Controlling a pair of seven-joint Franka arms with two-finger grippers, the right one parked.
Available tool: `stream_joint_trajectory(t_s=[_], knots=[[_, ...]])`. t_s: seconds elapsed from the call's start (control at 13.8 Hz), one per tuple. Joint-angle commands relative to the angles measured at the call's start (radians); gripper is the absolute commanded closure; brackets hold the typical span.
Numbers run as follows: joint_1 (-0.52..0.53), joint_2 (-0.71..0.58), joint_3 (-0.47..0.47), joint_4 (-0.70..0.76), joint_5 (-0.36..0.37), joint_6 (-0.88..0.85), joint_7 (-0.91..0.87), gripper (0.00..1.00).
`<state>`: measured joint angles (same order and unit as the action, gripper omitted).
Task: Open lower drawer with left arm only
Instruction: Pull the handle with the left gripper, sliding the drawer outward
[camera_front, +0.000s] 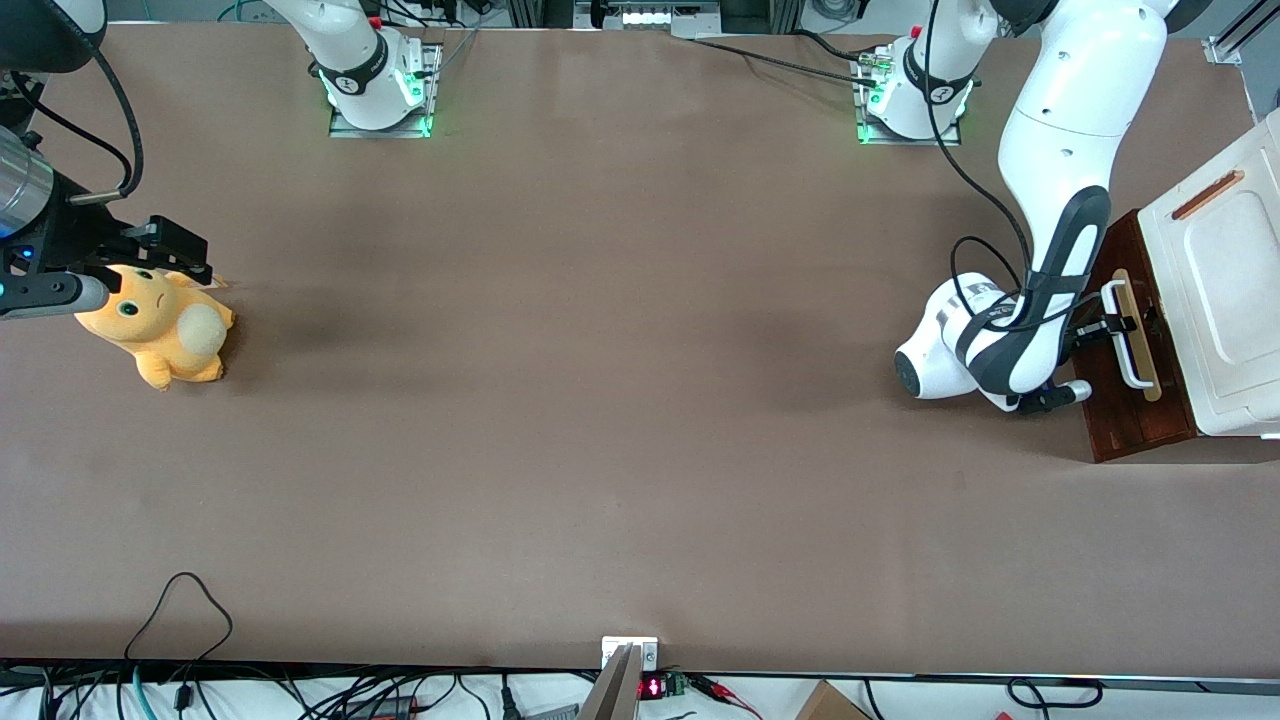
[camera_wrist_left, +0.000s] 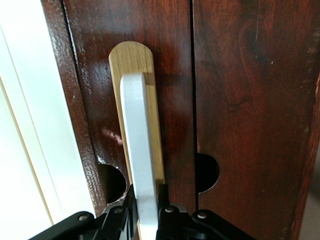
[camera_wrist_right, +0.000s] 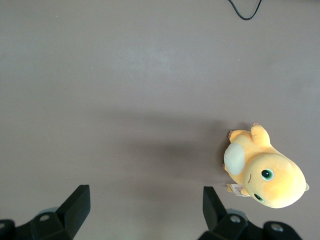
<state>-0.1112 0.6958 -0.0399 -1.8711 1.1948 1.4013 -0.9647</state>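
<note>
The counter (camera_front: 600, 400) is seen carrying a cabinet (camera_front: 1215, 300) at the working arm's end. The drawer (camera_front: 1135, 420) is set low in its dark front. The left arm (camera_front: 1060, 170) is bent down before it. The white handle (camera_wrist_left: 140, 165) is clamped by the gripper (camera_wrist_left: 147, 220).

You see: lower drawer (camera_wrist_left: 235, 100) – glossy dark reddish wood | handle (camera_wrist_left: 141, 165) – smooth white plastic bar on pale satin wood strip | end effector (camera_wrist_left: 150, 220) at the handle – matt black plastic | left arm (camera_front: 1060, 150) – glossy white shell | tabletop (camera_front: 600, 400) – matt brown | plush toy (camera_front: 160, 325) – soft yellow cloth.
</note>
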Motion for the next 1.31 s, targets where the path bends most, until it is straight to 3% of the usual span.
stream_joint_trajectory(t_s=[0.0, 1.23], knots=[[-0.016, -0.016, -0.002, 0.009, -0.038, -0.005, 0.017, 0.81], [-0.107, -0.019, 0.000, 0.029, -0.136, -0.007, -0.005, 0.81]])
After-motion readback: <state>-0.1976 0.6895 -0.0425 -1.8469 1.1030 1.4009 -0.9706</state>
